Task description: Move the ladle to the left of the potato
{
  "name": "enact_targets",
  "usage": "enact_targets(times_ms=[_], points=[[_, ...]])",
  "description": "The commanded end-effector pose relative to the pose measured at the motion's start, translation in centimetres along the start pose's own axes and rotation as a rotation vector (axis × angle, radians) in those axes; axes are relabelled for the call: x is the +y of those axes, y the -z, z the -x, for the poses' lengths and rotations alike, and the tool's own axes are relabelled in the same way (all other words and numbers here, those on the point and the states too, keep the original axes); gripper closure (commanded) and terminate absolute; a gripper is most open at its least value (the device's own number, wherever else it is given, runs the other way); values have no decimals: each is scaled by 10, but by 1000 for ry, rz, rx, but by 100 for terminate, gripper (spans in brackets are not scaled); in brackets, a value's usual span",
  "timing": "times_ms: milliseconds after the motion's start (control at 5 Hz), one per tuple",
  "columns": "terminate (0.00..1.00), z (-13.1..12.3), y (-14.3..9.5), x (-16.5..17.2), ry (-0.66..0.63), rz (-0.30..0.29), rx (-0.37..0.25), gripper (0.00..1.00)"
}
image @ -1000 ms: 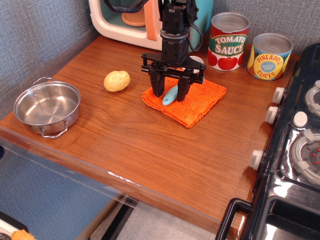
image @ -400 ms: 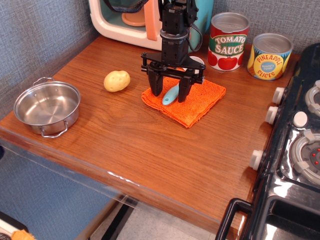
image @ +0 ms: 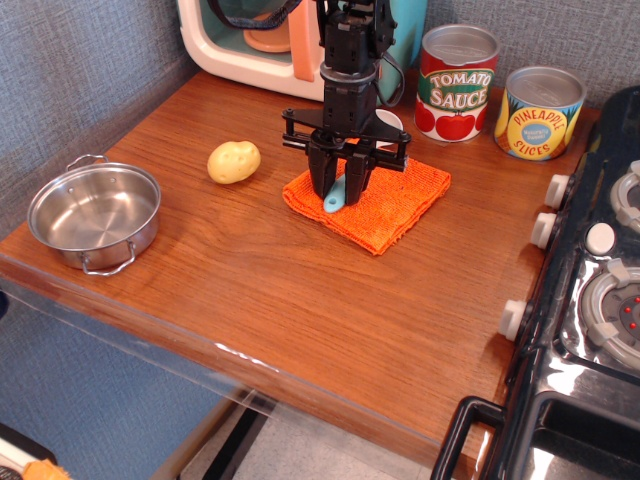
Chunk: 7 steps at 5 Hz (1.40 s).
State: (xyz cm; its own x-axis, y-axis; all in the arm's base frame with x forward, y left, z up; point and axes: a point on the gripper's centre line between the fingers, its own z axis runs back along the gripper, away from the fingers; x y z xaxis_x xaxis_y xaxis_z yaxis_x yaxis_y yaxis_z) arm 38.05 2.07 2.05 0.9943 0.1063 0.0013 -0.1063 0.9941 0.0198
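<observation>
The ladle [image: 335,199] lies on an orange cloth [image: 385,202] at the back middle of the counter. Its light-blue handle points toward the front left, and its white bowl shows partly behind the gripper. My black gripper [image: 340,186] comes straight down over the handle, and its fingers are closed against it on both sides. The ladle still rests on the cloth. The pale yellow potato [image: 234,161] sits on the wood to the left of the cloth, apart from the gripper.
A steel pot [image: 95,215] stands at the front left. A tomato sauce can [image: 456,84] and a pineapple slices can [image: 539,112] stand at the back right. A toy microwave [image: 250,45] is behind the arm. A black stove [image: 590,300] borders the right.
The fingers stood wide apart on either side of the ladle handle. They have now closed in onto it. The ladle and potato have not moved.
</observation>
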Motion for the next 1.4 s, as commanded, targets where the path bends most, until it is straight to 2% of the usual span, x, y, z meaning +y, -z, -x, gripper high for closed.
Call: enact_targets(times_ms=[0,200,400,600,1000,1200], points=[[0,-5,-29,4,8,20,-62,100],[0,-5,-65,20,-5,73,-129,100],[0,-3,-81,48,-33,94,-147,100],[0,1,-77,84,-67,55,-128,100],[0,-8,-50,155,-77,-100,-63,100],[0,-9,-35,176,-84,-138,-24,100]])
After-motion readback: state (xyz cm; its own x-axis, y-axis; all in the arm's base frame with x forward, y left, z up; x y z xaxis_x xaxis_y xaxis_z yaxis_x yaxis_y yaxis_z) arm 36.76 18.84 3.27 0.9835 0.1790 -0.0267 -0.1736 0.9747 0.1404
